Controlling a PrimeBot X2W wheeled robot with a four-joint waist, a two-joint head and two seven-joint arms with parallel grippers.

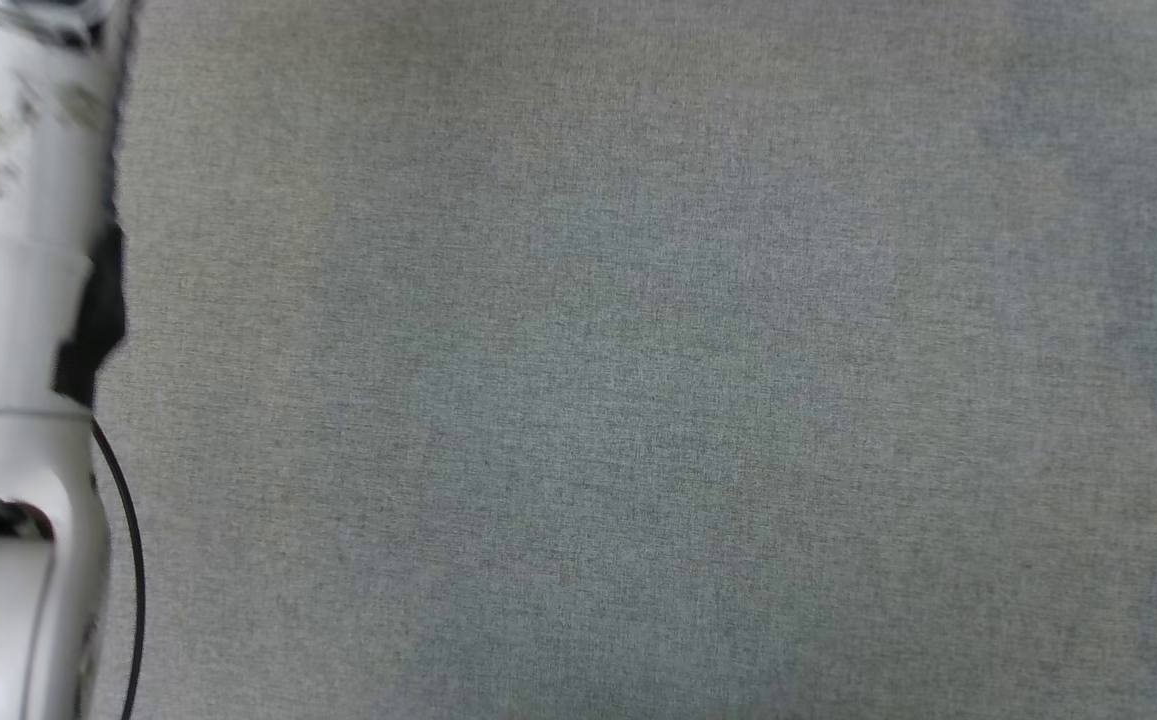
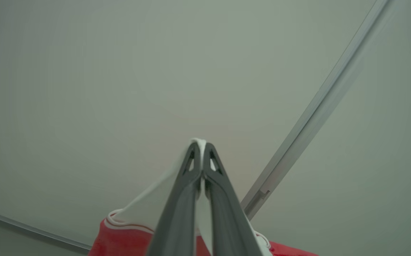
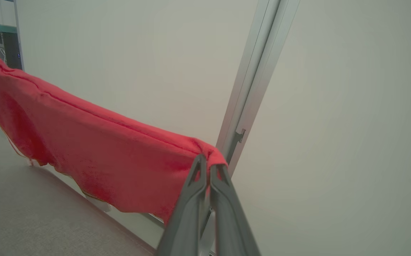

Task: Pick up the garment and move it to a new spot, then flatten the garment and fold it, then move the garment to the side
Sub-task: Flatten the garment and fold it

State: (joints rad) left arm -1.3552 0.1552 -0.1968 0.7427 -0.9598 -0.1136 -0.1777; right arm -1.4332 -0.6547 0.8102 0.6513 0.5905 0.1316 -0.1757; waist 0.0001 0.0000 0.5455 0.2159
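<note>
The garment (image 3: 84, 142) is red cloth with a white trim, held up in the air and stretched between both grippers. My right gripper (image 3: 207, 161) is shut on a red corner of it, and the cloth hangs to the left above the grey table (image 3: 31, 217). In the left wrist view my left gripper (image 2: 201, 147) is shut on a white part of the garment (image 2: 148, 202), with red cloth below it. A pale forearm (image 1: 8, 350) fills the left edge of the head view, over the grey table top (image 1: 638, 380).
A pale wall with a metal rail (image 3: 255, 74) stands behind the garment; the same kind of rail (image 2: 315, 110) crosses the left wrist view. A dark rack with cables (image 3: 6, 46) is at the far left. A thin black cable (image 1: 128, 560) runs beside the forearm.
</note>
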